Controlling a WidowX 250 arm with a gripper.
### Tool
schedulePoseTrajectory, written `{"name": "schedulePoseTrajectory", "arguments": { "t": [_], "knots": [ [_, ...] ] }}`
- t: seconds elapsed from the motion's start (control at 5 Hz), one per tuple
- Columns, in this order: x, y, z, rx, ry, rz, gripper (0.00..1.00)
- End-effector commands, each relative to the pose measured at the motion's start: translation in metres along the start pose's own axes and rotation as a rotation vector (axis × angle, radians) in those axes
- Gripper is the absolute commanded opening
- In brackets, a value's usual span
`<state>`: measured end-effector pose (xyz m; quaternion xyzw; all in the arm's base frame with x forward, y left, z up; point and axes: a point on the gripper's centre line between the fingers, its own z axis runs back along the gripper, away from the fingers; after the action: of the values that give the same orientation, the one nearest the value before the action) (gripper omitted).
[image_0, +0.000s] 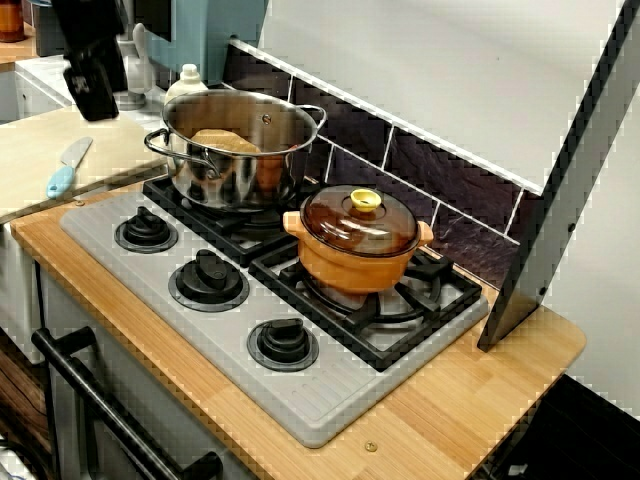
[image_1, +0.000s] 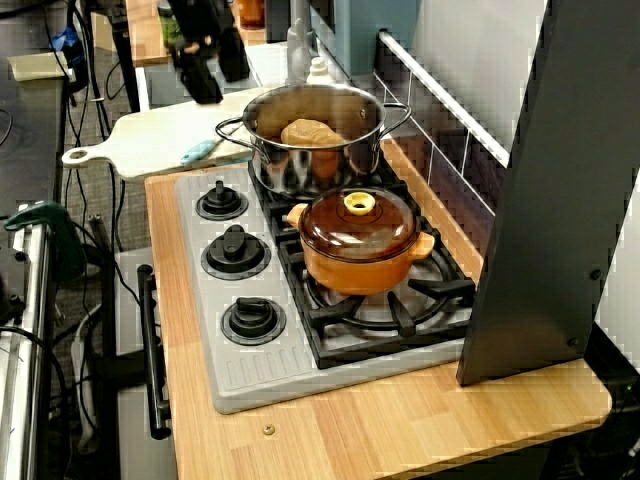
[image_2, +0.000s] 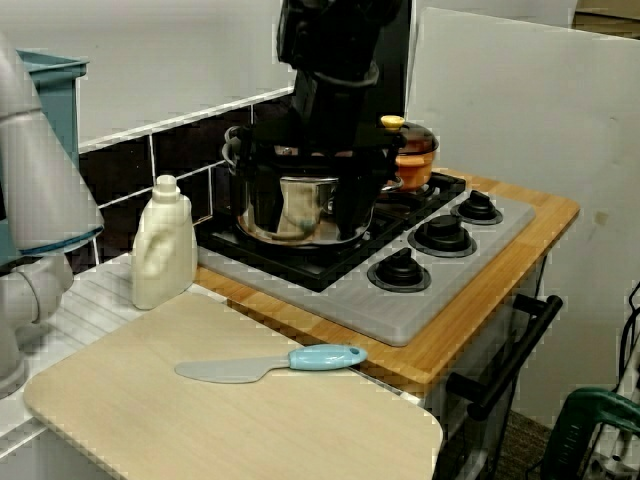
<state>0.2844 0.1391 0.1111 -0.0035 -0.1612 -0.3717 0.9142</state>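
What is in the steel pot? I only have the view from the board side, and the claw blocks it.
Observer: A tan lump, like bread, lies in the pot.
Operator: Is the claw over the pot?
Observer: No. The front view shows the claw off to the pot's side, up above the board and near the knife.
Operator: I see only an edge of the orange pot. Is it covered?
Observer: Yes. The orange pot has a brown see-through lid sitting level on it, with a yellow knob in the middle.
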Motion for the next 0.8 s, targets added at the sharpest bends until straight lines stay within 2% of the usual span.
{"name": "schedulePoseTrajectory", "arguments": {
  "t": [0.0,0.2,0.4,0.6],
  "knots": [
    [-0.009,0.007,0.043,-0.021,-0.174,-0.252,1.00],
    [-0.008,0.013,0.043,-0.052,-0.172,-0.311,1.00],
    [-0.005,0.008,0.040,-0.064,-0.178,-0.352,1.00],
    [0.004,0.001,0.028,-0.044,-0.151,-0.391,1.00]
  ]
}}
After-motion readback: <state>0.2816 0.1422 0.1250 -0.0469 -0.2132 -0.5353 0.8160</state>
